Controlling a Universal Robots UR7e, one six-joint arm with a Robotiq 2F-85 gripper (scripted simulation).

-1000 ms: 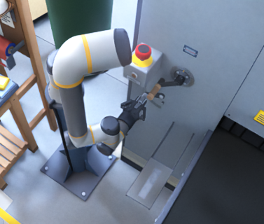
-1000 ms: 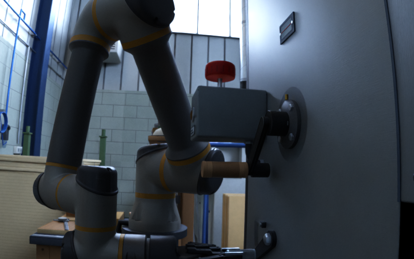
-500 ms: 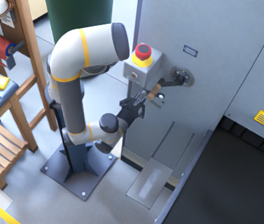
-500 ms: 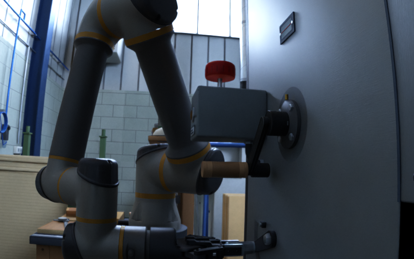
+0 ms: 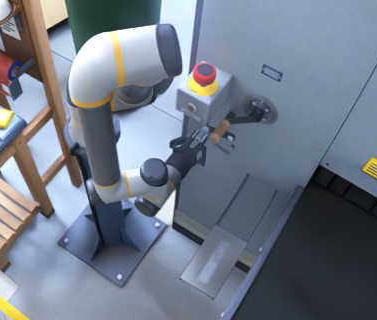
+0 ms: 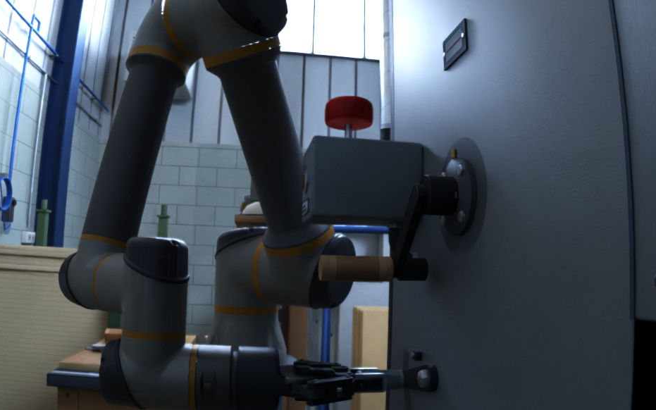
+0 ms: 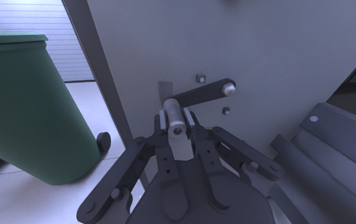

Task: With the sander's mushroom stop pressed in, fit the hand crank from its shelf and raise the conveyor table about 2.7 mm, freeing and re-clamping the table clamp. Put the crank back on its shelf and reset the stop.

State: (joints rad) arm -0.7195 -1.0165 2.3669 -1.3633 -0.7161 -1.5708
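My gripper [image 7: 177, 121] is low at the sander's side panel, closed around the grey knob of the table clamp lever [image 7: 202, 93]. The lever's dark arm runs from the knob to its hex pivot bolt [image 7: 228, 88] on the panel. From the second side camera, the gripper [image 6: 371, 379] reaches level toward the lever [image 6: 419, 378]. The hand crank [image 5: 240, 121] sits on the height shaft hub [image 5: 261, 108] above. Its wooden grip [image 6: 356, 268] hangs low and points away from the panel. The red mushroom stop [image 5: 204, 74] sits on its grey box, left of the hub.
A green bin [image 7: 27, 106] stands left of the sander. A wooden rack [image 5: 10, 150] with shelves stands farther left. The arm's base plate [image 5: 110, 240] is bolted to the floor. The dark conveyor table [image 5: 335, 250] lies right. The table clamp lever [image 5: 227, 142] sits below the crank grip.
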